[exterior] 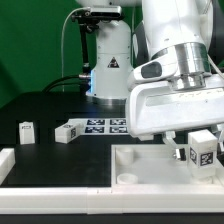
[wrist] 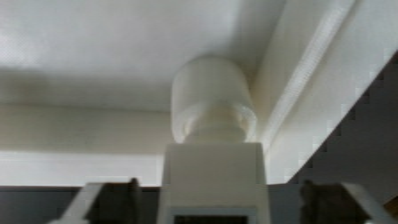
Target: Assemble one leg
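now, at the lower right of the exterior view, the hand (exterior: 197, 145) is open around the leg (exterior: 199, 155), upright above the white square top (exterior: 150, 176). best to keep it vertical, centre its tip on the corner socket, then twist gently.

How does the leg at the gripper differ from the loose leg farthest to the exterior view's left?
The leg at the gripper stands over the white top's corner; the far-left leg rests on the black table. The first sits within the gripper; the second is untouched. Both are small white blocks.
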